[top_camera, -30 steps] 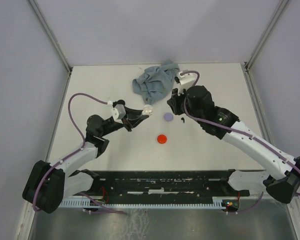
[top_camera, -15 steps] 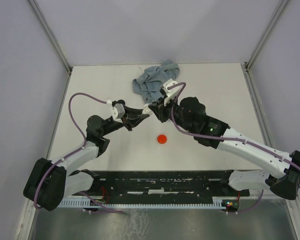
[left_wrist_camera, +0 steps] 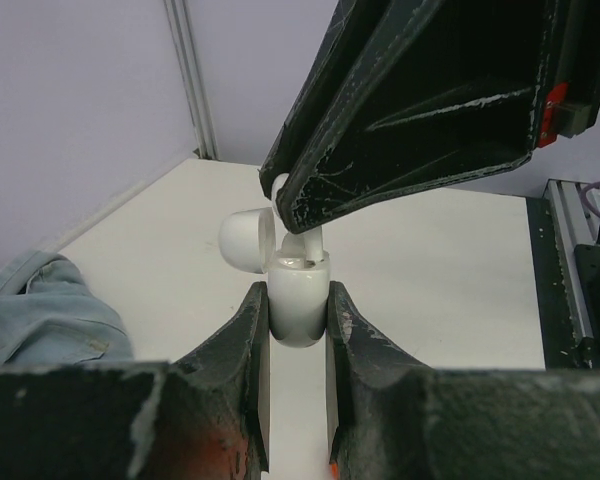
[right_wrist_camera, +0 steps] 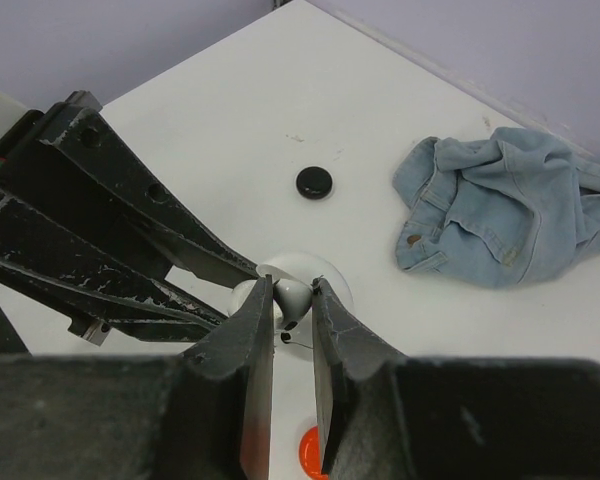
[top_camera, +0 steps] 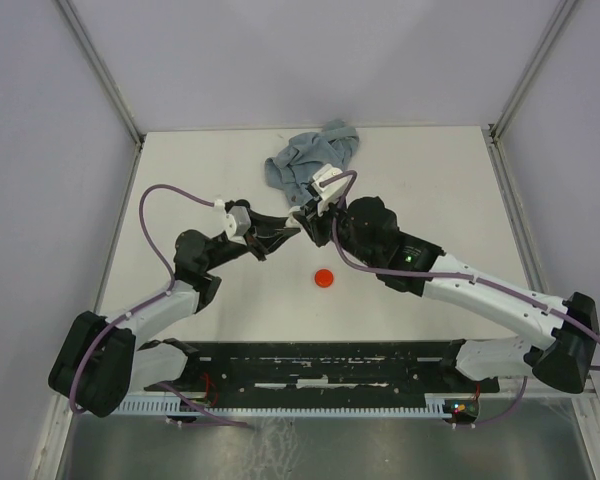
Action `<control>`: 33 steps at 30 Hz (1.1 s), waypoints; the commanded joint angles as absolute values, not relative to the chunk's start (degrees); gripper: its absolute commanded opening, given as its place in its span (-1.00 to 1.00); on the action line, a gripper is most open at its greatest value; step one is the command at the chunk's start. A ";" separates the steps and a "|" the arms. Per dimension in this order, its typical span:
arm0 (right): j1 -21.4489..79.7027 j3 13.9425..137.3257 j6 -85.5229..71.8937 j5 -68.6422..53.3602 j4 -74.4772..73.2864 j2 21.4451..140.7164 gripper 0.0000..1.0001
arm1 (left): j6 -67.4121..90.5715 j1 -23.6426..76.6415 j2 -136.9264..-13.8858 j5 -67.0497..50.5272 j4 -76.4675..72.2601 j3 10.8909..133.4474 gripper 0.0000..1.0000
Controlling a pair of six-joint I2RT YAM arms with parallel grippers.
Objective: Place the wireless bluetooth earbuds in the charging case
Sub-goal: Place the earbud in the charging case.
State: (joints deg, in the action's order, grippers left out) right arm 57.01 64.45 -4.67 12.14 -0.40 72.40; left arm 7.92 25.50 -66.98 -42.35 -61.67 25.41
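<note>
My left gripper [left_wrist_camera: 298,297] is shut on the white charging case [left_wrist_camera: 298,305] and holds it upright above the table. Its round lid [left_wrist_camera: 245,238] is flipped open to the left. My right gripper [right_wrist_camera: 292,292] is shut on a white earbud [right_wrist_camera: 294,298], right over the case's open top. In the left wrist view the earbud's stem [left_wrist_camera: 302,245] points down at the case mouth under the right gripper's black fingers [left_wrist_camera: 410,120]. From the top view the two grippers meet tip to tip [top_camera: 302,222], and the case is hidden there.
A crumpled blue denim cloth [top_camera: 310,160] lies behind the grippers. A red disc [top_camera: 324,277] sits on the table in front of them. The right wrist view shows a black disc [right_wrist_camera: 315,182] and a pale round disc [right_wrist_camera: 332,282] below the earbud.
My right arm has swung left from beside the cloth to over the case in my left gripper. It now covers the lilac disc. The left arm has stayed still.
</note>
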 commanded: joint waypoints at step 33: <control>37.12 73.46 1.98 -35.96 -18.33 68.71 0.64 | 13.11 26.05 -64.57 -47.66 -63.80 24.96 -0.95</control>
